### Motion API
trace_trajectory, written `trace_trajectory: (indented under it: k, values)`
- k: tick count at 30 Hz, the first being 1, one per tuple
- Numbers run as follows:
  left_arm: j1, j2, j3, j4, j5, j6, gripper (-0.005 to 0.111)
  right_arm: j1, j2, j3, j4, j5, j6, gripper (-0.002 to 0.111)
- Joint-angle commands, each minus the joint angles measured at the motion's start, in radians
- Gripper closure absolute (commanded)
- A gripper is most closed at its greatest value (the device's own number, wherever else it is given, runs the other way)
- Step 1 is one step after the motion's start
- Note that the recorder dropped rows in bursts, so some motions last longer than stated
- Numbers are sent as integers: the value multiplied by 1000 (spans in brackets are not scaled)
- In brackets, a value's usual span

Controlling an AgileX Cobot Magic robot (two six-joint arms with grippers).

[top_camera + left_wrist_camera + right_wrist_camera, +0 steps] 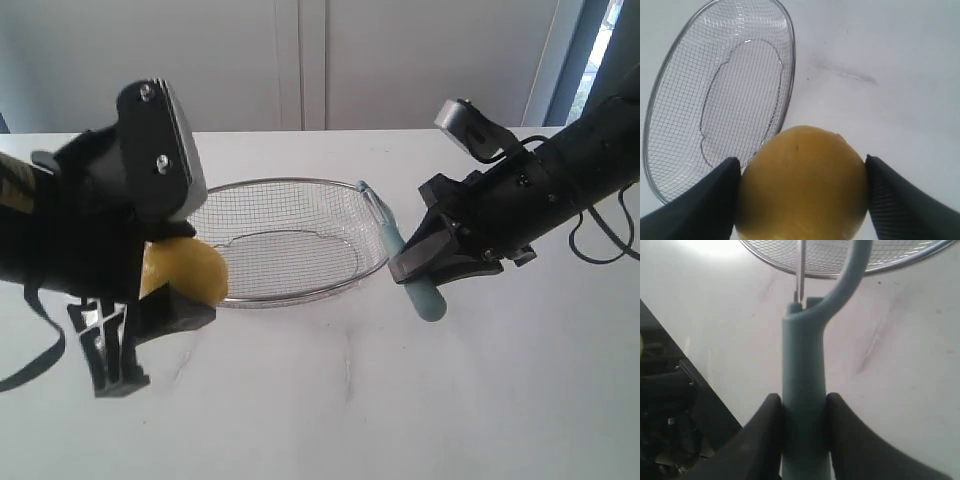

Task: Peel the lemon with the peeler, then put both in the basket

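- My left gripper [801, 169] is clamped on the lemon [188, 268], one jaw on each side. It holds the fruit raised just beside the left end of the basket [290, 182], with most of the skin exposed for cutting.
- My right gripper [802, 404] is closed around the handle of the peeler [428, 298]. The blade head is left free and sits at the basket's right rim.
- The basket lies between the two tools, ready to take the lemon and peeler afterwards.
- The skin looks whole, so I judge that peeling has not started.
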Motion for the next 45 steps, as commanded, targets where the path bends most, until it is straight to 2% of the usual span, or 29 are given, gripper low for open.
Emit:
trace_trajectory:
  k: [1,3,7,12,22,27,33,35,40,45]
  values:
    - [-6,-10,89,-3,-57,149,107,10,25,3,40,9,-35,108]
    - [-6,-22,113,-1,-142,183,107,43,54,3,40,9,-35,108]
    - [-6,-29,115,-1,-138,282,107,123,88,3,41,9,-35,108]
    - [-6,-34,115,-1,-138,282,107,241,92,3,41,9,-80,108]
    - [-6,-31,117,-23,-172,262,107,368,92,3,44,9,-78,108]
    - [-6,-4,170,-65,-347,78,107,368,92,3,53,9,-78,108]
    - [-6,9,179,-65,-380,26,107,368,92,3,22,9,-37,108]
    - [14,18,190,-65,-409,-27,107,368,92,3,-5,3,-11,108]
    - [112,71,214,-65,-519,-264,107,366,92,3,-30,-39,21,108]
    - [140,73,214,-65,-539,-454,107,366,92,3,-30,-49,28,108]
